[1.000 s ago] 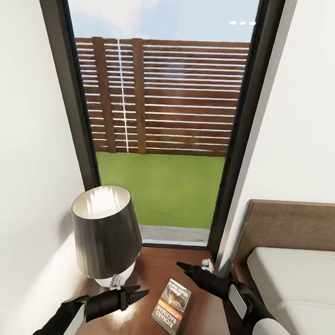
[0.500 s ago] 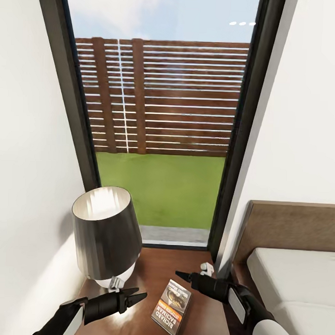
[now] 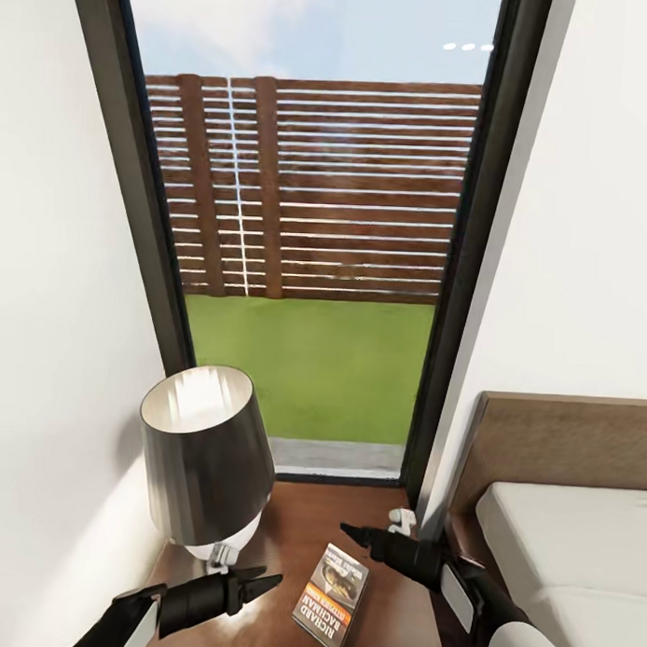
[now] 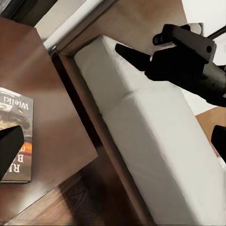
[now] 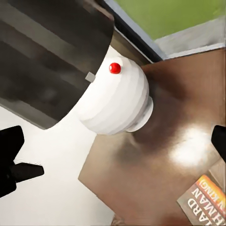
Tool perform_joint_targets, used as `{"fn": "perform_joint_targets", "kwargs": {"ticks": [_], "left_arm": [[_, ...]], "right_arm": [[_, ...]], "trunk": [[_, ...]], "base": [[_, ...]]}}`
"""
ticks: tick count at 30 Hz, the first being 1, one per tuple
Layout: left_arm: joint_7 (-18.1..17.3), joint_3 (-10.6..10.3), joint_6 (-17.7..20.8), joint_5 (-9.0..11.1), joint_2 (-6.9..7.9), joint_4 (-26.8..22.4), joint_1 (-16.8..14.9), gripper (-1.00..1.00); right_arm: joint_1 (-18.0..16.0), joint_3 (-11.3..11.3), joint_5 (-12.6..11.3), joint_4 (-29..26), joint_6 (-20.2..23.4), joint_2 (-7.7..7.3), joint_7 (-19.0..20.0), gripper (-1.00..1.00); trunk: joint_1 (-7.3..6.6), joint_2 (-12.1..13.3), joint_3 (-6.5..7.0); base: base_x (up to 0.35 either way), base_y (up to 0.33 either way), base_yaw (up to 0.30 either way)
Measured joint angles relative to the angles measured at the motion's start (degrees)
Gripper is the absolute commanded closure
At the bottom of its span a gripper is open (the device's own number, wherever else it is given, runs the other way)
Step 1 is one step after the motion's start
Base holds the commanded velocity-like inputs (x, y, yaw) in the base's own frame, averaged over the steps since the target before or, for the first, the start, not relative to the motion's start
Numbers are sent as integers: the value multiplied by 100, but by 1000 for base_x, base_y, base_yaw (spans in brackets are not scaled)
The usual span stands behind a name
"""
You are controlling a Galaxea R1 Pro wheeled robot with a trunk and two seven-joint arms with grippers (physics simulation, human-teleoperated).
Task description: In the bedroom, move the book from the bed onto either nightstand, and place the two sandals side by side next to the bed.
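Both arms have drawn back from the nightstand (image 3: 289,518) over the last second, the left gripper (image 3: 254,582) sinking lower and the right gripper (image 3: 353,532) easing back toward the robot, while the whole head view has shifted slightly, so the camera has moved too; the book (image 3: 331,596) has kept its place, flat on the glossy dark top near its front edge, cover up, touched by neither arm; the left gripper hangs empty beside the lamp (image 3: 205,455), its fingers wide open, and the right gripper is likewise empty just above the book's far corner, though whether its fingers are parted or closed cannot be told for sure; in the left wrist view the book (image 4: 14,141) lies on the wood with the pale mattress (image 4: 155,136) alongside, and the right wrist view catches the lamp's white base (image 5: 117,96) and a corner of the book (image 5: 207,200); the book step therefore looks complete, and what remains, by this reading, is finding the two sandals and pairing them next to the bed
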Motion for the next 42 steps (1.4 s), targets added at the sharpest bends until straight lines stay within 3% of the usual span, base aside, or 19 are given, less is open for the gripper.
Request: {"fn": "perform_joint_targets", "kwargs": {"ticks": [4,7,8,9,10,11,14,16,19,24,28,30,32,37,42], "left_arm": [[5,-9,-223,2,73,341,0,-100],[32,-12,-848,3,100,898,5,-100],[59,-10,-933,6,103,974,4,-100],[220,-15,-1136,10,108,1138,4,-100],[734,-33,-1395,11,109,1427,9,-100],[882,-35,-1472,14,104,1551,8,-100],[1180,-40,-1777,24,98,1916,9,-100],[1409,-42,-2005,25,97,2167,9,-100],[1863,-46,-2278,11,96,2529,10,-100],[2452,-114,-2765,-59,88,3066,17,-100],[2843,-150,-2908,-386,73,3164,107,-100],[3392,-175,-2944,-696,56,3184,317,-100],[3668,-163,-2944,-806,46,3189,459,-100],[3907,-165,-2943,-898,42,3194,750,-100],[4244,-158,-2940,-905,42,3194,975,-100]], "right_arm": [[6,-17,43,757,-459,-65,14,-100],[7,-19,12,1120,-751,-435,15,-100],[9,-13,7,1152,-789,-493,16,-100],[13,-9,-1,1280,-877,-621,17,-100],[18,28,9,1805,-1135,-776,22,-100],[19,12,-3,2054,-1291,-805,22,-100],[38,-19,24,2487,-2150,-842,9,-100],[327,7,31,2572,-2598,-912,-4,-100],[707,1,34,2600,-2787,-953,-45,-100],[1057,-18,33,2608,-2846,-967,-194,-100],[1183,-18,31,2614,-2847,-964,-957,-100],[1397,9,45,2615,-2848,-959,-1436,-100],[1585,-6,45,2611,-2844,-959,-1554,-100],[1764,-10,47,2617,-2810,-958,-1774,-100],[1922,-4,46,2619,-2791,-943,-2506,-100]], "trunk": [[-88,160,71],[-154,281,125],[-176,321,144],[-198,361,161],[-220,401,178],[-242,441,197],[-308,562,251],[-352,642,286],[-418,762,340],[-527,963,431],[-615,1124,503],[-659,1203,537],[-703,1284,574],[-813,1485,664],[-923,1685,754]], "base": [[0,0,0],[0,0,0],[0,0,0],[0,0,0],[0,0,0],[0,0,0],[0,0,0],[0,0,0],[0,0,0],[0,0,0],[0,0,0],[0,0,0],[0,0,0],[0,0,0],[0,0,0]]}}
